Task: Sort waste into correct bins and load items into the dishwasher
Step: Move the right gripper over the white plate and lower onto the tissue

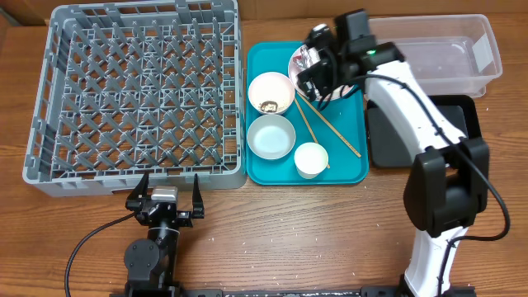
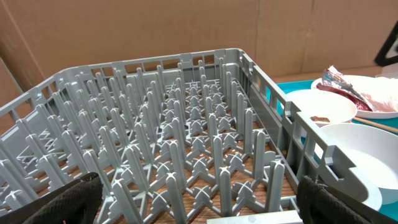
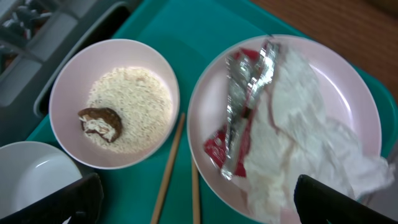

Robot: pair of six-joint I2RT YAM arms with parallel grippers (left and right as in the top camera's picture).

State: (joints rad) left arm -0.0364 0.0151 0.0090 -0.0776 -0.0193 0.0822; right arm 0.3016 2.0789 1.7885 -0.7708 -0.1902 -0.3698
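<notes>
My right gripper (image 3: 198,199) is open above the teal tray (image 1: 346,172), over the round white plate (image 3: 348,81) that holds the crumpled white-and-red wrapper (image 3: 280,124). Left of it a white bowl (image 3: 65,93) holds rice (image 3: 134,106) and a dark brown lump (image 3: 99,120). Two chopsticks (image 3: 169,168) lie between plate and bowl. An empty bowl (image 1: 271,137) and a small cup (image 1: 311,160) sit nearer the front. My left gripper (image 1: 165,196) is open at the front edge of the grey dish rack (image 1: 136,95), which is empty in the left wrist view (image 2: 186,124).
The clear tub (image 1: 445,54) stands at the back right. The black tray (image 1: 462,124) lies right of the teal tray, partly under my right arm. Bare wooden table (image 1: 289,231) spreads in front.
</notes>
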